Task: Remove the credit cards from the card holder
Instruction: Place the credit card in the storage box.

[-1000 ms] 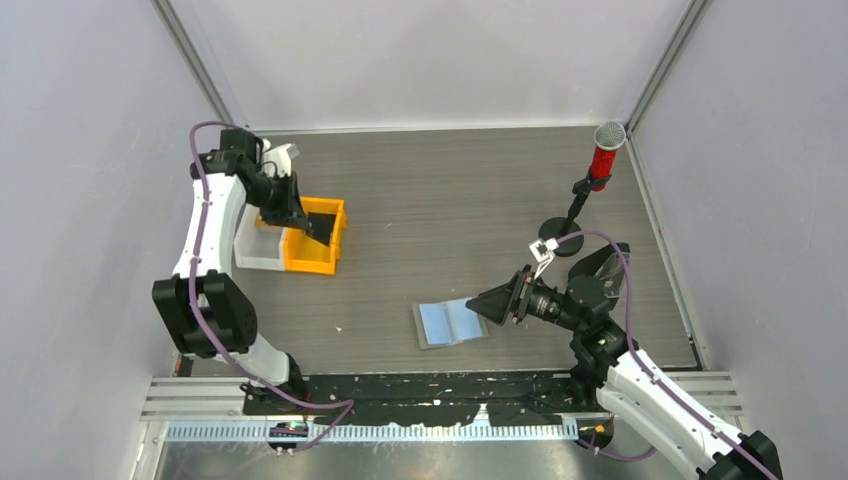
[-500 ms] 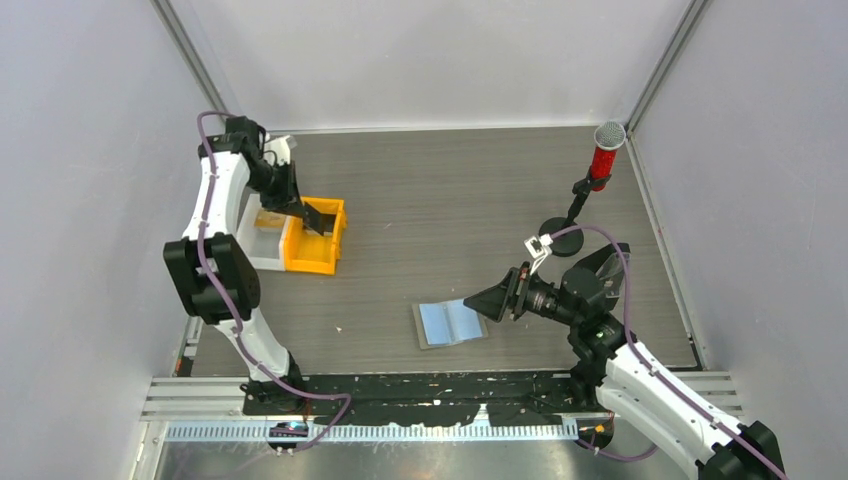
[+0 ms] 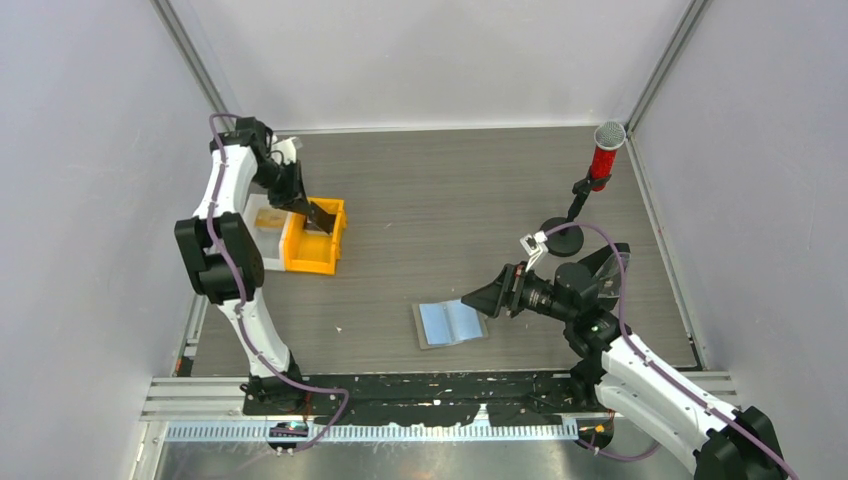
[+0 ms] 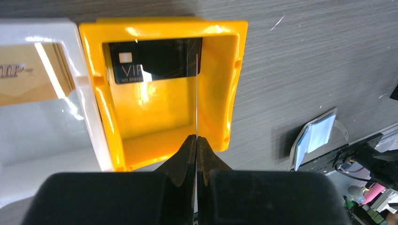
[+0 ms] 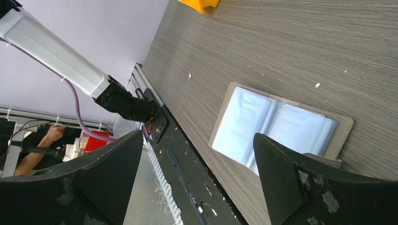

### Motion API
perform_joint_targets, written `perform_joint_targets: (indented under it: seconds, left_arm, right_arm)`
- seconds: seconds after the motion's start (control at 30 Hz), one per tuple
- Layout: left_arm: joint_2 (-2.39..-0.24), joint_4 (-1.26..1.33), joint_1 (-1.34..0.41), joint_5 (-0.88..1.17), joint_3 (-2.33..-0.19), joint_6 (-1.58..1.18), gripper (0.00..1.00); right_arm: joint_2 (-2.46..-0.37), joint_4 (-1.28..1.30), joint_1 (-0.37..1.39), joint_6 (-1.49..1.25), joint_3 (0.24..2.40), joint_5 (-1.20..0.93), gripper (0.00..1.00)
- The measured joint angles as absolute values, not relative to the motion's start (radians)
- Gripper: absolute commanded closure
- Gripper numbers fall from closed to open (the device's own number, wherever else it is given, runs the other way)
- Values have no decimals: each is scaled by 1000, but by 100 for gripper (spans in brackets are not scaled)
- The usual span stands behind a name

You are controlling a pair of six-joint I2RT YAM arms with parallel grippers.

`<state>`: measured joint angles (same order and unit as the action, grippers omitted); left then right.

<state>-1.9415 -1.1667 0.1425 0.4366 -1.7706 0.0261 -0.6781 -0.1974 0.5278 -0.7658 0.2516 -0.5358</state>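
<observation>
Presently the card holder [image 3: 450, 323] lies spread open and flat on the worktop [image 3: 450, 200], lower centre of the overhead view. The plastic sleeves [image 5: 244, 124] show as light blue rectangles, one on each of its two glossy panels. A grey-brown rim frames both panels.

Right end effector [image 3: 472, 298]: jaws spread wide, nothing between them. In the overhead view it sits at the holder's right edge. In the right wrist view the holder lies in the gap between the two fingers [image 5: 281, 187], and one finger overlaps its lower right corner. Contact cannot be confirmed.

Left end effector [image 4: 196, 138]: jaws pressed together on a thin card [image 4: 196, 93], which is seen edge-on as a fine vertical line. Its colour cannot be told. In the overhead view this end effector hangs over the orange bin [image 3: 310, 255], upper left of the frame.

Bin contents, left wrist view:
- A black card [image 4: 155, 61] marked "VIP" lies against the far wall of the orange bin.
- A tan card [image 4: 28, 79] lies in the white bin [image 4: 47, 154], which touches the orange bin's left side.

A red microphone [image 3: 606, 150] on a black stand occupies the upper right, well apart from the holder.
</observation>
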Motion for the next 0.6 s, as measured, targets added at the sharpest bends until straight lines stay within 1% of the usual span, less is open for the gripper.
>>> perform_joint_targets:
  seconds: [0.6]
  left_arm:
    - [-2068,-1155,147,465,-1879,35,100]
  right_arm:
    - [-731,-200,528,-765,294,-521,5]
